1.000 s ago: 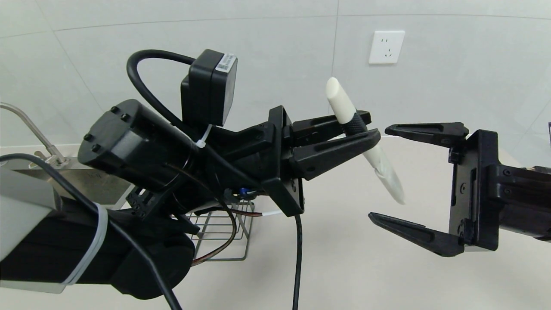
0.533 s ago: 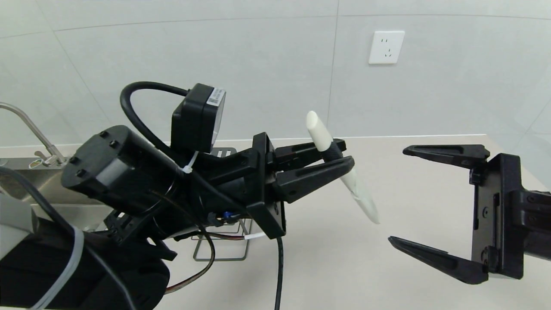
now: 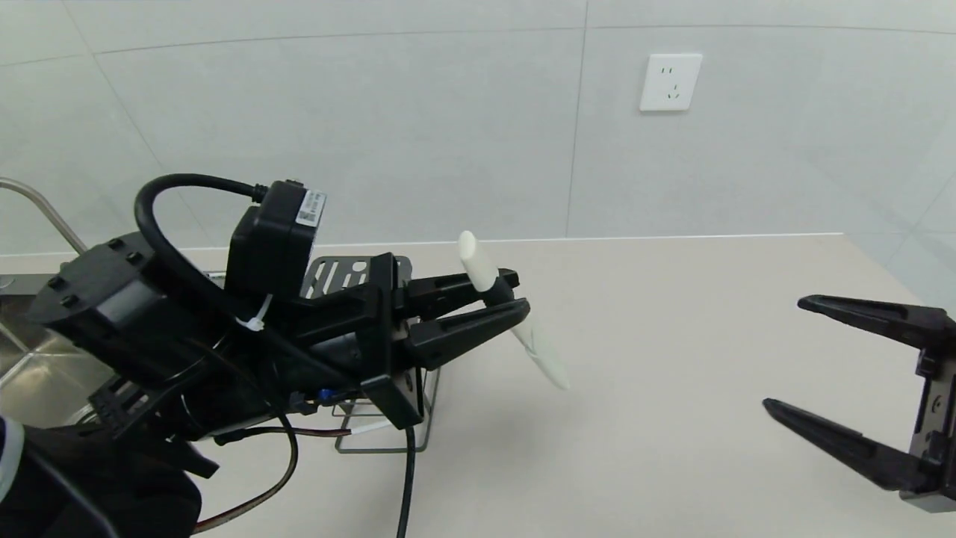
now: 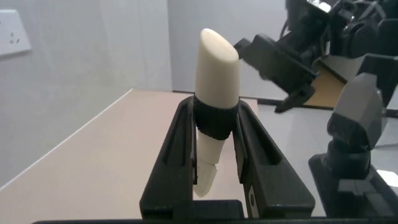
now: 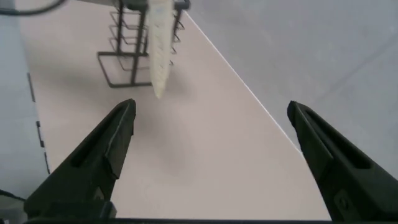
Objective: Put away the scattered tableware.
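I am watching my left hand (image 3: 515,294) clamping the white utensil (image 3: 539,351) at its black collar, tilted above the surface (image 3: 672,388) beside the wire rack (image 3: 396,267). Over the last second it has been sinking leftward while my wide-open right hand (image 3: 783,353) is retreating rightward. A wall socket (image 3: 671,81) is sitting on the tiles behind

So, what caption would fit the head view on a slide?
Left gripper clamps a white utensil above the counter; right gripper hangs open.
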Robot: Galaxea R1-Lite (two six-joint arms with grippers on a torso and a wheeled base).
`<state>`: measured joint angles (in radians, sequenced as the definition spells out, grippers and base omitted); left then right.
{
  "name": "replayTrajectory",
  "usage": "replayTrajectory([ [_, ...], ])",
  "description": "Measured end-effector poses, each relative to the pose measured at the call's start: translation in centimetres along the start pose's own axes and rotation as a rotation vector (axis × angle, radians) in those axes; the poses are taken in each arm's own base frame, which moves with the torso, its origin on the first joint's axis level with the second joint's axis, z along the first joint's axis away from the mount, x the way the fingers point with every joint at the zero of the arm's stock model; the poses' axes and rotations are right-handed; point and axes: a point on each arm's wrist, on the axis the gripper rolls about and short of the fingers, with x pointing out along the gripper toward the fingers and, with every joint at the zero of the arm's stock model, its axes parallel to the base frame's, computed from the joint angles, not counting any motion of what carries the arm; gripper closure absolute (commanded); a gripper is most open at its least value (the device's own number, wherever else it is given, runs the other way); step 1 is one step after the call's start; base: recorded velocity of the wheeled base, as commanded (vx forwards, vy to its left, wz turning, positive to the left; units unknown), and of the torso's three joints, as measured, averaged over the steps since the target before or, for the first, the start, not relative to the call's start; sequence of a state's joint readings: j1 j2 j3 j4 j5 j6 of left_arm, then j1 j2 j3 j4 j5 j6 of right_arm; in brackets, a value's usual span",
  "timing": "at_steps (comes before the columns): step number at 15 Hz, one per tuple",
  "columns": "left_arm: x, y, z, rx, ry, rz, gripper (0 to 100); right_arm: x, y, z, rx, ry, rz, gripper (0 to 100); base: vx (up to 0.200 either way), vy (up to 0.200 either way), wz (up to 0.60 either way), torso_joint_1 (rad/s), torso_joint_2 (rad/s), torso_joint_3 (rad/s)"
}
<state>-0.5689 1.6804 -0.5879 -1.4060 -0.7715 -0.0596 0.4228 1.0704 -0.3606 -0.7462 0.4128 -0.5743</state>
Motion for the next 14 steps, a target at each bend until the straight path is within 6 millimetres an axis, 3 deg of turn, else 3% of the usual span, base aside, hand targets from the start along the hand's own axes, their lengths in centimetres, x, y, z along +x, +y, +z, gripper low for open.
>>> replayTrajectory([
  [5, -1.8, 0.3, 1.2, 0.056, 0.018, 0.07, 100, -5.8, 1.3, -0.7, -0.001, 0.053, -0.244, 100, 0.0, 0.0, 0.0, 0.0, 0.0, 0.0],
  [10, -3.6, -0.2, 2.9, 0.037, 0.09, 0.121, 100, -11.1, 6.0, -2.1, -0.032, 0.05, -0.42, 100, 0.0, 0.0, 0.0, 0.0, 0.0, 0.0],
  [14, -5.6, -0.8, 5.4, 0.117, 0.161, 0.177, 100, -13.0, 9.2, -4.1, 0.063, 0.173, -0.494, 100, 0.0, 0.0, 0.0, 0.0, 0.0, 0.0],
])
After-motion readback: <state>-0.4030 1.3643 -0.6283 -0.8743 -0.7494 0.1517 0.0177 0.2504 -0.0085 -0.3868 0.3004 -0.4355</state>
